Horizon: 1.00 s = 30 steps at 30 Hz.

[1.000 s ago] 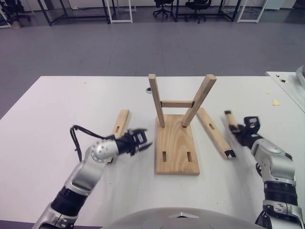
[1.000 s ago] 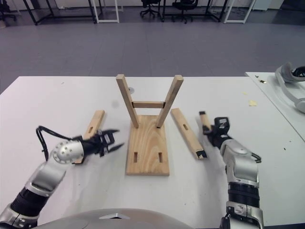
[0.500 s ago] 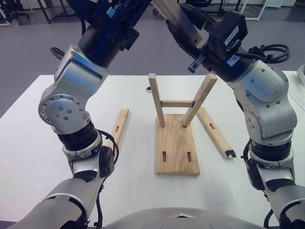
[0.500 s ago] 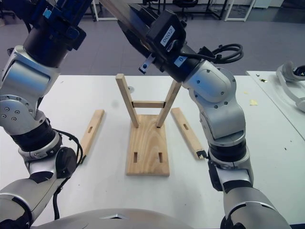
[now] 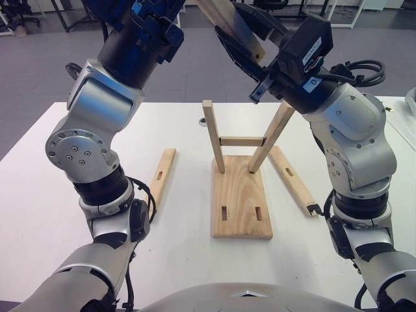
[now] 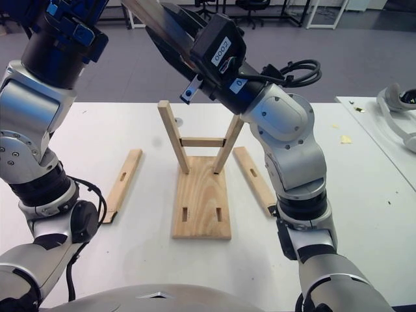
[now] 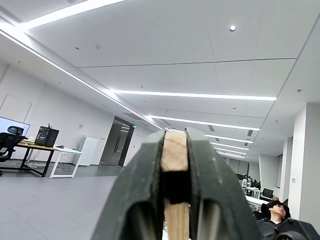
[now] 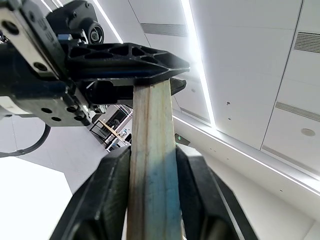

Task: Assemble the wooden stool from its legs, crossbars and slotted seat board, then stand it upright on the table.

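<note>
- At centre of white table (image 5: 52,169): pale slotted wooden seat board (image 5: 240,205), flat, long axis running 6 to 12 o'clock.
- At board's 12 o'clock end: left upright wooden leg (image 5: 213,136) and right upright wooden leg (image 5: 273,135), both plugged into board, splaying apart toward their tops.
- Between those two, about halfway up: short thin wooden crossbar (image 5: 242,141), touching both.
- At board's 6 o'clock end: small rectangular slots (image 5: 224,213), two side by side, open.
- At 10 o'clock of board, apart from it: loose slotted wooden leg (image 5: 162,170), flat on table.
- At 2 o'clock, just beside board: second loose wooden leg (image 5: 292,179), flat, dark at its near tip.
- High over table at 12 o'clock: pale wooden bar (image 5: 233,21), carried between both raised arms.
- Left gripper (image 7: 175,142): fingers closed on one end of bar, wood pinched tight between them.
- Right gripper (image 8: 154,160): fingers clamped on bar's sides, left gripper sitting at bar's farther end.
</note>
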Tool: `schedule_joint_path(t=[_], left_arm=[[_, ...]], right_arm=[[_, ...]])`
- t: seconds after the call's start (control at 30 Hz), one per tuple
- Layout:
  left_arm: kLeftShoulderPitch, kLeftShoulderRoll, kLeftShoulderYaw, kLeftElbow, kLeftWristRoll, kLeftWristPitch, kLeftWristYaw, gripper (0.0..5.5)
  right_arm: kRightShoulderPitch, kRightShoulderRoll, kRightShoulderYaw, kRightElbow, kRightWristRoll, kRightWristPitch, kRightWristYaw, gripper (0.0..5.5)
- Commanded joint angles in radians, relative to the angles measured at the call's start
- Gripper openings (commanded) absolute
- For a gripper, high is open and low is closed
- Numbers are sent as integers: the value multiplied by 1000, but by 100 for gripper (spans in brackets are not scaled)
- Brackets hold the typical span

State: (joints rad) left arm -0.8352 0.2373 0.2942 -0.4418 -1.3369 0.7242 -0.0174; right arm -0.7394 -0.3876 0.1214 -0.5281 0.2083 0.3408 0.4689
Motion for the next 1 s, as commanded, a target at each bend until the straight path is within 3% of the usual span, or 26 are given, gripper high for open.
schedule_joint_path(t=[0.03, 0.07, 0.1, 0.2, 0.33, 0.5, 0.53, 0.67, 0.83, 1.0], left_arm=[[17, 16, -17, -2, -11, -17, -4, 43], [19, 19, -15, -2, -17, -22, -4, 43], [19, 22, -13, -3, -22, -26, -5, 42], [27, 52, 8, -5, -40, -27, 5, 41], [79, 196, 124, 39, -62, -13, 22, 41], [352, 358, 244, 104, 58, 9, -53, 41], [453, 341, 216, 100, 132, -13, -76, 41], [739, 257, 129, 169, 394, -159, -178, 41], [780, 103, 78, 283, 508, -293, -220, 41], [841, 25, 54, 285, 568, -345, -223, 41]], right_arm=[[-16, 5, -6, -1, 4, 2, 9, 130], [-15, 5, -4, 0, 4, 6, 11, 130], [-14, 4, -1, 1, 4, 12, 14, 173], [4, -12, 20, 1, -5, 40, 31, 228], [50, -45, 1, -15, -26, 65, 34, 313], [102, -61, -33, -31, -48, 83, -2, 401], [112, -51, -28, -31, -57, 86, -15, 427], [152, -12, -12, -37, -64, 107, -50, 430], [203, 14, 19, -30, -85, 99, -75, 430], [240, 19, 27, -23, -109, 91, -79, 430]])
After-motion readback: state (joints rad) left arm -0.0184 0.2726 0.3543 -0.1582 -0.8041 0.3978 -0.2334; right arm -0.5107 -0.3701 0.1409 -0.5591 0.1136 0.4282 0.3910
